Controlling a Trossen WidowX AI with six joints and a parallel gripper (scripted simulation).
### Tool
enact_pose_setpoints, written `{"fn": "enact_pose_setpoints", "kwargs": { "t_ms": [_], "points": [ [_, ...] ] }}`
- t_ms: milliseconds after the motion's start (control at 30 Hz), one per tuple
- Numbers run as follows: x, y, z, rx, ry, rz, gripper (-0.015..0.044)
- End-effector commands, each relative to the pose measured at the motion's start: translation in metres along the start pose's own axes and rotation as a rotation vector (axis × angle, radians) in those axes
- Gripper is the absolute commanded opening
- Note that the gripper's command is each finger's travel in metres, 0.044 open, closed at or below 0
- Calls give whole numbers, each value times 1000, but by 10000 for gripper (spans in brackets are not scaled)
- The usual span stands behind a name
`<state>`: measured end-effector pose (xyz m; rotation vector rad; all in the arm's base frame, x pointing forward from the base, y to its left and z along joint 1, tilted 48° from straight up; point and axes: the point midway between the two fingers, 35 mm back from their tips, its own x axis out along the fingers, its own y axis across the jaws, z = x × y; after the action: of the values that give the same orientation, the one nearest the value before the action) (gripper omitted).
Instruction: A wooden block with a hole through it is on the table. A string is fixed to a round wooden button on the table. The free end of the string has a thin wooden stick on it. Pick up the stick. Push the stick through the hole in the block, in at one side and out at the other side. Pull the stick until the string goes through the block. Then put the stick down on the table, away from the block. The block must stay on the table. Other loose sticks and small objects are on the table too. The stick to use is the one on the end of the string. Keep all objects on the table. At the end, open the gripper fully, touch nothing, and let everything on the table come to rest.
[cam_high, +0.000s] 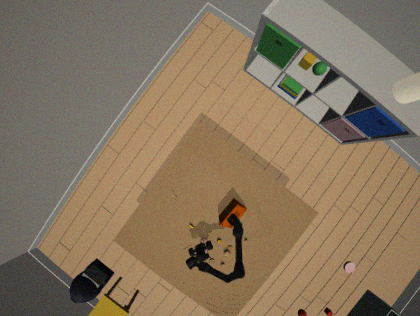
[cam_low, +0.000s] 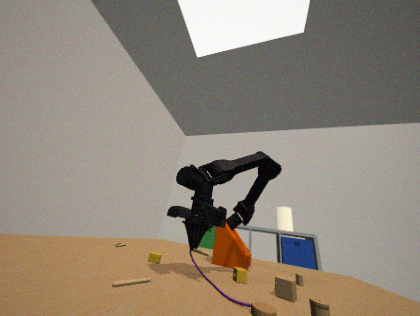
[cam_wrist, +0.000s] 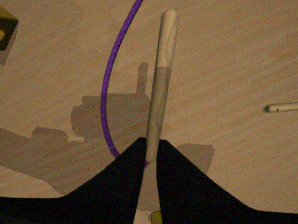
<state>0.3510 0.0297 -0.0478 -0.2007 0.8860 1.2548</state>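
Observation:
My gripper (cam_low: 193, 248) (cam_wrist: 151, 145) is shut on one end of the thin wooden stick (cam_wrist: 166, 42), above the table. The stick points away from the fingertips, its far end free. The purple string (cam_low: 215, 286) (cam_wrist: 104, 90) leaves the held end, hangs in a curve and runs to the round wooden button (cam_low: 263, 308) at the lower edge of the exterior view. A brown wooden block (cam_low: 285, 288) stands on the table behind the button, to the right of the gripper; I cannot make out its hole. The string does not pass through it in view.
A loose stick (cam_low: 131, 282) (cam_wrist: 284, 107) lies on the table. Yellow blocks (cam_low: 155, 258) (cam_low: 240, 275) (cam_wrist: 7, 27) lie near the gripper. Small wooden pieces (cam_low: 299, 279) (cam_low: 320, 307) stand near the brown block. The orange piece (cam_high: 240, 208) (cam_low: 230, 250) is at the arm's base.

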Motion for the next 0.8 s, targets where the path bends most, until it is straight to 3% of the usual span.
{"fn": "enact_pose_setpoints", "kwargs": {
  "t_ms": [0, 767],
  "points": [
    [2, 0, 5, -155, -1, 6, 0],
    [2, -4, 27, -1003, -8, 6, 0]
  ]
}}
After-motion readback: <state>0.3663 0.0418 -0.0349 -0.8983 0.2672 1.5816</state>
